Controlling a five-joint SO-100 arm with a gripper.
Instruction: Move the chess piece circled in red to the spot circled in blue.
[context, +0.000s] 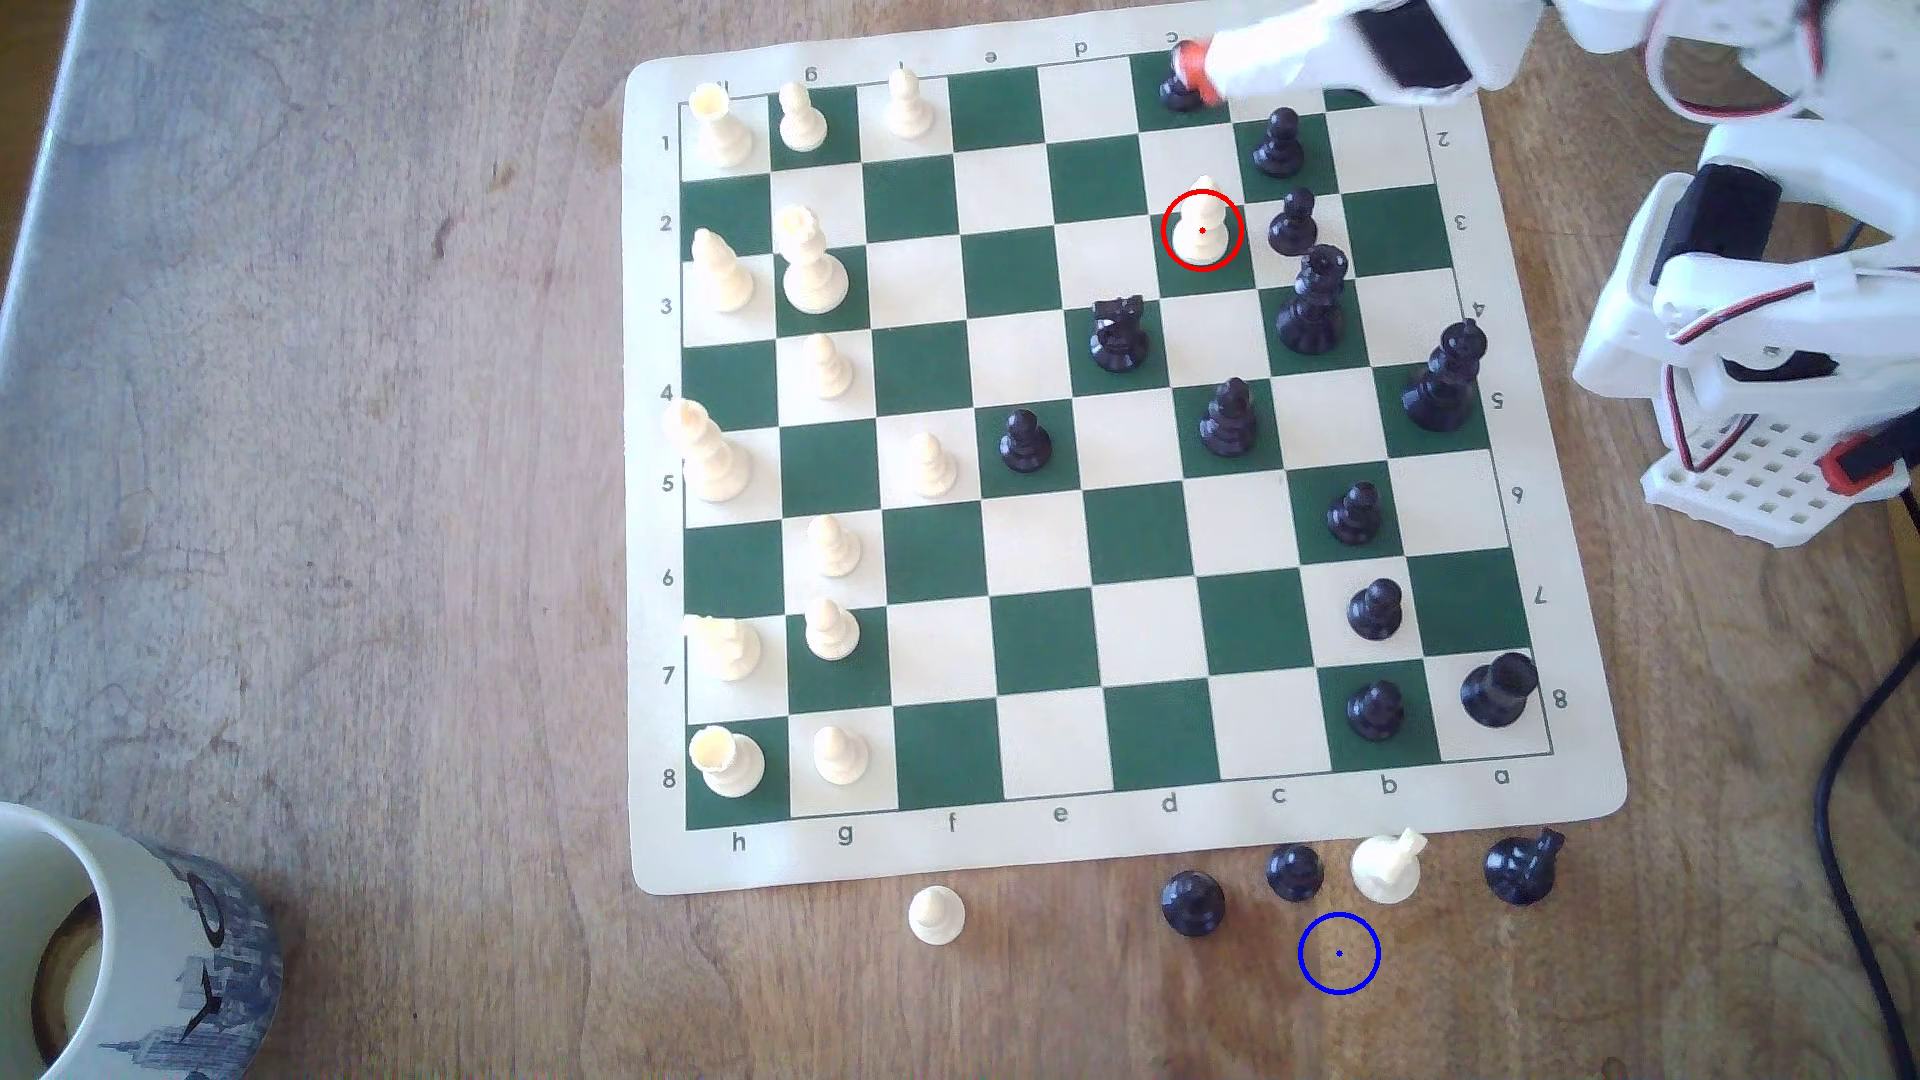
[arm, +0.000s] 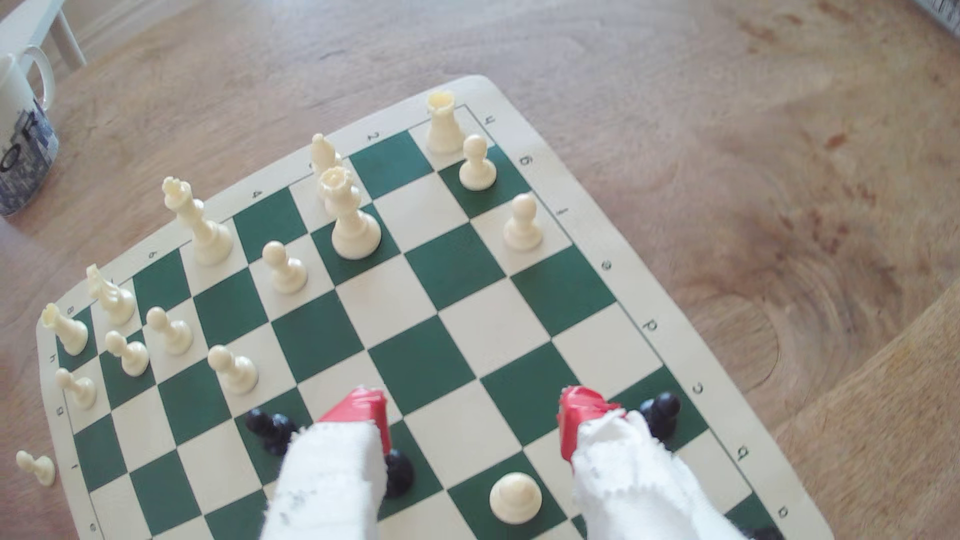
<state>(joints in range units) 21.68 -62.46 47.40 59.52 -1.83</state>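
One cream-white piece (context: 1202, 223) with a round base and rounded-pointed top is standing upright on a green board square, while the claw (arm: 472, 420) is hovering spread above it, holding nothing.

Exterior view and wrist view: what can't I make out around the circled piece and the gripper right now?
- Gripper, exterior view: cut by the top edge; jaw gap unreadable there.
- Black pawn, exterior view: partly behind the orange fingertip.
- Circled white piece, wrist view: seen from above, so its height is unclear.
- Black piece, wrist view: half hidden by a wrapped finger.
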